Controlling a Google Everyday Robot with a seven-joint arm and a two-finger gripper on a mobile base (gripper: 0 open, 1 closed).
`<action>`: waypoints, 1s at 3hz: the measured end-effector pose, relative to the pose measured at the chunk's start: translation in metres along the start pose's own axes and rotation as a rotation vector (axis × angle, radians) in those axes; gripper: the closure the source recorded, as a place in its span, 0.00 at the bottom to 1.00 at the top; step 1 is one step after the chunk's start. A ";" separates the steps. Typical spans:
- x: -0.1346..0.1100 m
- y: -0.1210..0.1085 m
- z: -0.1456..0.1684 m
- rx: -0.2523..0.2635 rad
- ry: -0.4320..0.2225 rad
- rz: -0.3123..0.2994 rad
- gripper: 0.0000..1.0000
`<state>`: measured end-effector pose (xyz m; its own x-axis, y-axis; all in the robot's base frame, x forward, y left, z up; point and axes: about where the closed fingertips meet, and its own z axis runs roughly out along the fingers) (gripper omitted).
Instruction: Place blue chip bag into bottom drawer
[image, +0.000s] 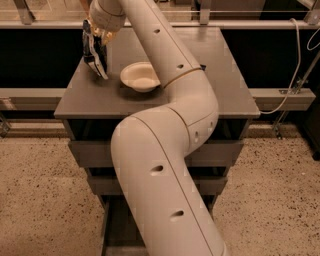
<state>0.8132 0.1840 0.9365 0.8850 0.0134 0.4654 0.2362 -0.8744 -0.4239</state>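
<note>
The blue chip bag (95, 59) hangs upright at the far left of the grey cabinet top (225, 90), its lower tip just over the surface. My gripper (93, 39) is right above it, shut on the bag's top edge. My white arm runs from the gripper down across the middle of the view. The bottom drawer (115, 226) is pulled open at the foot of the cabinet. Only its left part shows beside my arm, and the rest is hidden behind the arm.
A cream bowl (139, 77) stands on the cabinet top just right of the bag. A small dark packet (202, 66) peeks out behind my arm. Two upper drawers (85, 152) are closed. A white cable (294, 75) hangs at the right. A speckled floor surrounds the cabinet.
</note>
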 end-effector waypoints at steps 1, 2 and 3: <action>0.014 -0.023 -0.057 0.118 0.066 -0.026 1.00; 0.015 -0.046 -0.124 0.264 0.128 -0.088 1.00; -0.007 -0.045 -0.161 0.367 0.149 -0.152 1.00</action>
<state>0.7321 0.1448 1.0774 0.7678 0.0357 0.6397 0.5107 -0.6370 -0.5774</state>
